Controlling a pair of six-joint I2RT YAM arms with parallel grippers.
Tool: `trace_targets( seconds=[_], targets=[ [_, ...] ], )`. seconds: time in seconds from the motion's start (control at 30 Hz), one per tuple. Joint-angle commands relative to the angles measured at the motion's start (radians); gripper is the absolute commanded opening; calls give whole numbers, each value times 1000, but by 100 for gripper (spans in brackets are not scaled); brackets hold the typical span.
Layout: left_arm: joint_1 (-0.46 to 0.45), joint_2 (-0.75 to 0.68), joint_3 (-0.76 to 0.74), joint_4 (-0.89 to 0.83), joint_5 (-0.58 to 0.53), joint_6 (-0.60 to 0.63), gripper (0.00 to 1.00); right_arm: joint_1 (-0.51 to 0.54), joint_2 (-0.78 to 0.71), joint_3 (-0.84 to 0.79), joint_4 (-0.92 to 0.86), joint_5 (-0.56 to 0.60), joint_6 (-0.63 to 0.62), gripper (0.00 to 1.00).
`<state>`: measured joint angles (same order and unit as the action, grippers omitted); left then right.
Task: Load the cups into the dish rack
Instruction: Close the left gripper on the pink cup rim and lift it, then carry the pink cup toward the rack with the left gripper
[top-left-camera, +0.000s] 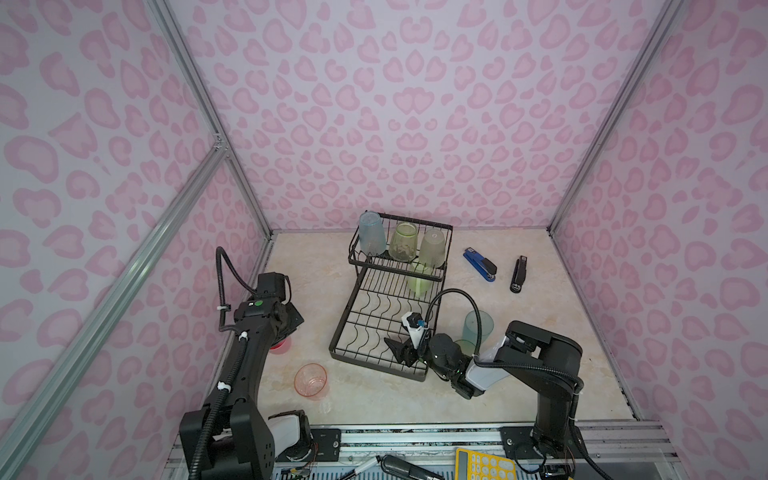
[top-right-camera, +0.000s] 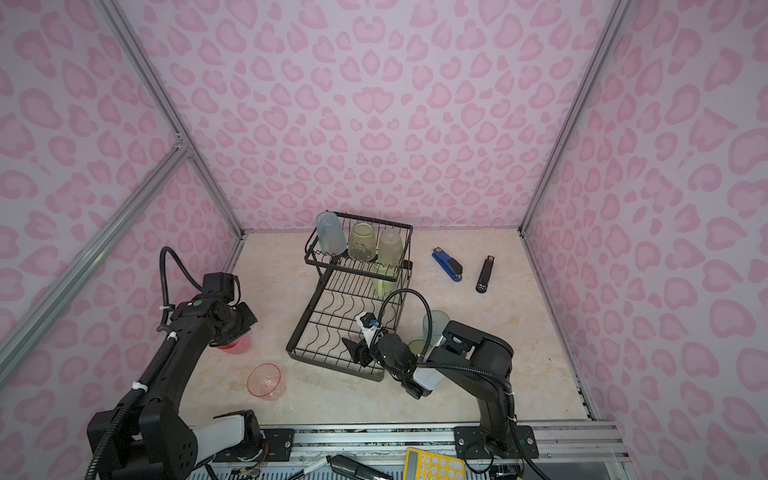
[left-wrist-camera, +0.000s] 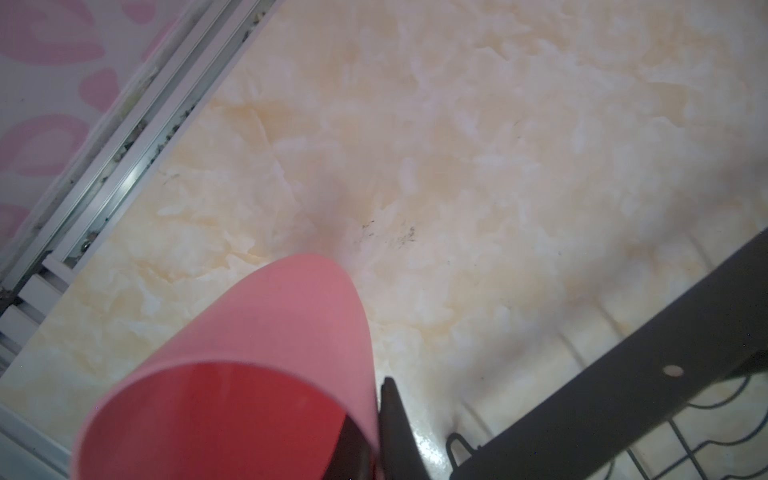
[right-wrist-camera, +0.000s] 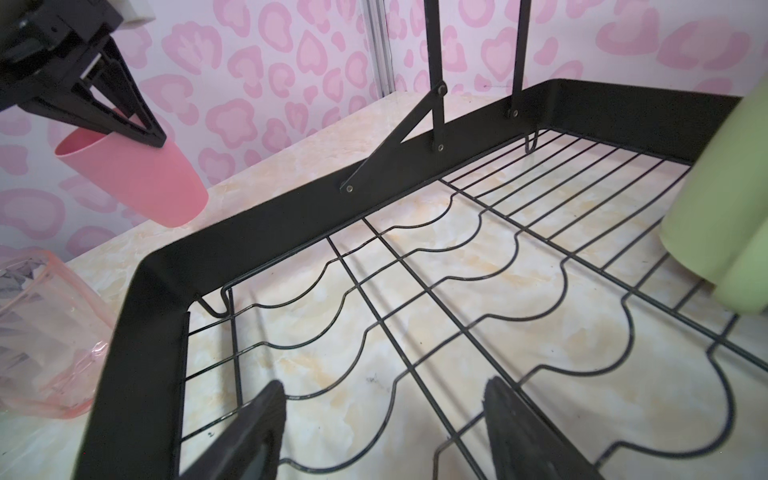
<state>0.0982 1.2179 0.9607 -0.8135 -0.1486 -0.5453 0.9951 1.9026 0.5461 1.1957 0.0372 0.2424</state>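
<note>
In a top view, the solid pink cup (top-left-camera: 281, 345) is seen beside the dish rack (top-left-camera: 341, 328). Left wrist view: its rim is clenched by the left hand (left-wrist-camera: 372, 432). Right wrist view: the right hand (right-wrist-camera: 386, 436) is held open, empty. A lift over the rack's rim is judged next.

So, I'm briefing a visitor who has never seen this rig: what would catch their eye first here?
Probably the black dish rack at the centre, with a blue cup, green cup and beige cup in its raised far basket. Then the left gripper, shut on a tilted solid pink cup left of the rack, and the right gripper, open over the rack's near end.
</note>
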Motion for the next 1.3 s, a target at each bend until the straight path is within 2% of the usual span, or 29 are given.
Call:
trace_targets(
  seconds=[0.0,0.27,0.6,0.93,1.27],
  targets=[
    [-44,-8,42,-7,-33,10,4,1,1,-6,3,21,-6,74],
    [-145,-17,102,2,1,19,4,0,-2,-10,5,23,-5,74],
    [-210,-95,74,102,161,62,4,5,-32,-5,-38,20,4,75],
    [-225,-253,-41,213,411,75,4,119,-78,85,-214,94,-20,75],
    [-225,-383,-96,268,664,77,5,208,-177,126,-340,153,28,76]
  ],
)
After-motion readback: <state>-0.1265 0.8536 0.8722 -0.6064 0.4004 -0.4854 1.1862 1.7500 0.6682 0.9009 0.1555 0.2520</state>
